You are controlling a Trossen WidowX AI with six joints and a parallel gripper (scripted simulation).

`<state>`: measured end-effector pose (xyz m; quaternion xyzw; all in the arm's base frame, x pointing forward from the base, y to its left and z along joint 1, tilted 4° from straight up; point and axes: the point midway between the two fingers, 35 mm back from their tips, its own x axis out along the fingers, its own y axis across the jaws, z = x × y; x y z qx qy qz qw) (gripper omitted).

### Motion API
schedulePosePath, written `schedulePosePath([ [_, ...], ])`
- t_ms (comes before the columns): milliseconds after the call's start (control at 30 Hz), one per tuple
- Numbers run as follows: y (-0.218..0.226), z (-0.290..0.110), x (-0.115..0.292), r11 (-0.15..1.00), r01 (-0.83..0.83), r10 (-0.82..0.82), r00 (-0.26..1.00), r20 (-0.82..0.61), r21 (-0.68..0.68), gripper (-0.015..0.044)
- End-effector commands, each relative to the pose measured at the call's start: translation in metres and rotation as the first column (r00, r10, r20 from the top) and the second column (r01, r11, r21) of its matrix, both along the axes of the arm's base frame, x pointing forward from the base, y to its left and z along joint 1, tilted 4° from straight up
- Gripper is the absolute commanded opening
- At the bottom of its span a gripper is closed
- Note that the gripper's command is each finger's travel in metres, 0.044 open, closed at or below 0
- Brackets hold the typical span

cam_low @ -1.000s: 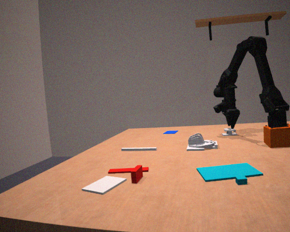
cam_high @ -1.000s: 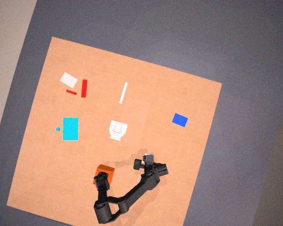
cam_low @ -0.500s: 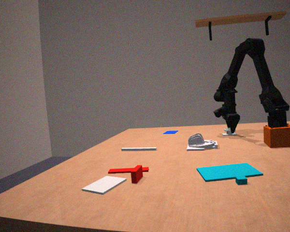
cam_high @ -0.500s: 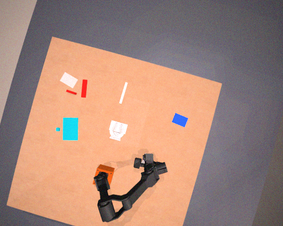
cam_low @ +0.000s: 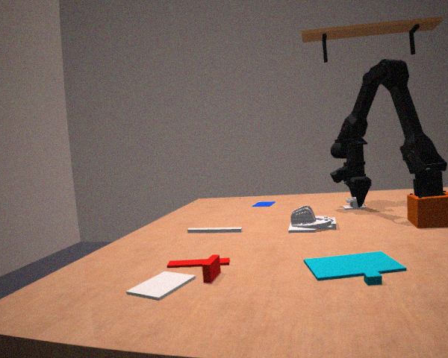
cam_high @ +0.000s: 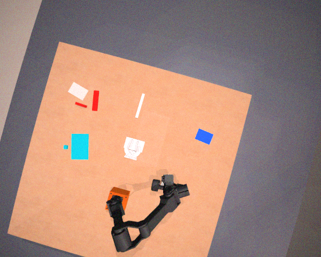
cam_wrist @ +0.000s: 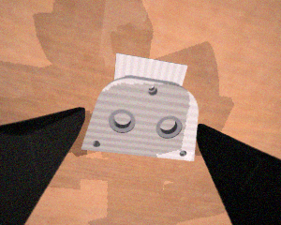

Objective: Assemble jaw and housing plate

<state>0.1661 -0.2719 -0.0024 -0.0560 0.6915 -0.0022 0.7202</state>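
Wrist view: our end effector [cam_wrist: 142, 121] [cam_low: 358, 204] has its fingers apart astride the housing plate [cam_wrist: 140, 117] [cam_low: 352, 206], inward from the desk's right edge. We judge we're on plate pickup; next, straddle squarely, then close.

The slab [cam_high: 79, 146] [cam_low: 353, 265] is cyan; the base [cam_high: 121, 190] [cam_low: 434, 211] seems orange.

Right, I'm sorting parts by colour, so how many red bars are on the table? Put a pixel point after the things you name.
2: a longer one [cam_high: 95, 100] [cam_low: 185, 263] beside a shorter one [cam_high: 81, 104] [cam_low: 211, 269], near the pale plate [cam_high: 77, 90] [cam_low: 161, 285].
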Motion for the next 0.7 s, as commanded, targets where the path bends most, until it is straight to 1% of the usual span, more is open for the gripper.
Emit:
schedulePosePath([
  [0,0.0004,-0.0005,0.0004,1.0,-0.004,0.004,1.0,0.003,0.002,0.044],
  [333,0.0004,-0.0009,0.0004,1.0,-0.004,0.004,1.0,0.003,0.002,0.044],
  [667,-0.0001,-0.0004,0.0,1.0,0.0,0.0,1.0,0.0,0.0,0.0373],
])
